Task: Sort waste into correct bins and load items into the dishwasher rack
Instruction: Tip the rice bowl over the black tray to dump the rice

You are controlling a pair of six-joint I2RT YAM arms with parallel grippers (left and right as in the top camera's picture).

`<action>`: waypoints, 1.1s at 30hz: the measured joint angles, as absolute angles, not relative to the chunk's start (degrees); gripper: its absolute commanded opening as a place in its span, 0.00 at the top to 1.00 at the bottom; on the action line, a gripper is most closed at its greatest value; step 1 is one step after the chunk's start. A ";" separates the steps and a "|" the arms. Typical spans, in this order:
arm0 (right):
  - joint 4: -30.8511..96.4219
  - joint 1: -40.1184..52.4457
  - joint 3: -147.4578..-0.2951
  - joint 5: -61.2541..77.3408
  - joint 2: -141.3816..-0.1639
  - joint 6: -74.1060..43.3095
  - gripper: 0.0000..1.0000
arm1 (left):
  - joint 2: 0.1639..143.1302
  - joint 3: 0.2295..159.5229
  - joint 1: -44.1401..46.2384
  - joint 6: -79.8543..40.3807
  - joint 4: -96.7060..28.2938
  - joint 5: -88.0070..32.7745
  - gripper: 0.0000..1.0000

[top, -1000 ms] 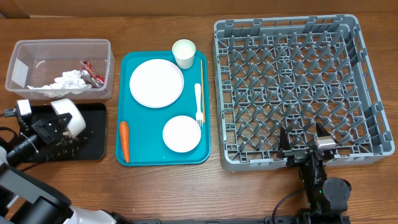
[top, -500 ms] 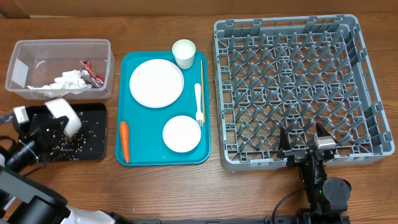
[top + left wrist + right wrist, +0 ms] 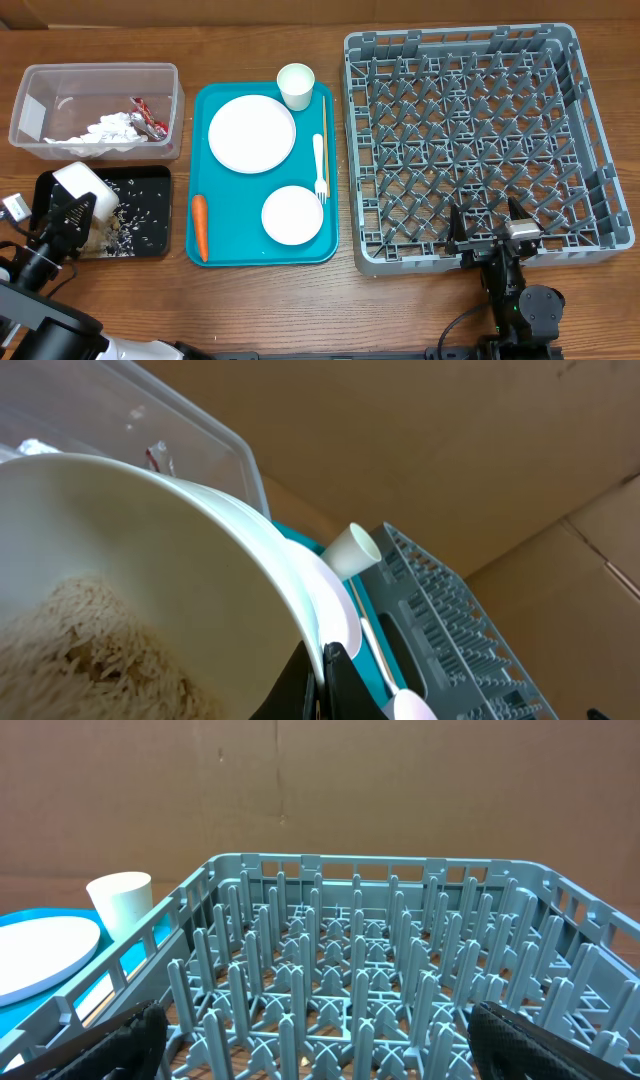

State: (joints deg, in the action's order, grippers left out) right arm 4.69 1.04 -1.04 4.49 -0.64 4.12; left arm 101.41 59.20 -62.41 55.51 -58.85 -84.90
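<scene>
Over the black tray's (image 3: 150,238) left end, the left end effector (image 3: 322,678) is clamped on a tipped white bowl's (image 3: 78,184) rim, rice (image 3: 70,640) inside. Its lip seems near the tray's edge, so grains could land on the table (image 3: 300,310). By the dishwasher rack (image 3: 470,140), the right end effector (image 3: 490,238) rests, fingers apart.

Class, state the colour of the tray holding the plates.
The tray is teal; overhead view shows it best.
</scene>
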 measured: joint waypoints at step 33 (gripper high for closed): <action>4.69 1.06 -1.04 4.49 -0.64 4.14 0.00 | 101.93 59.09 -55.48 30.96 -40.45 -88.58 0.96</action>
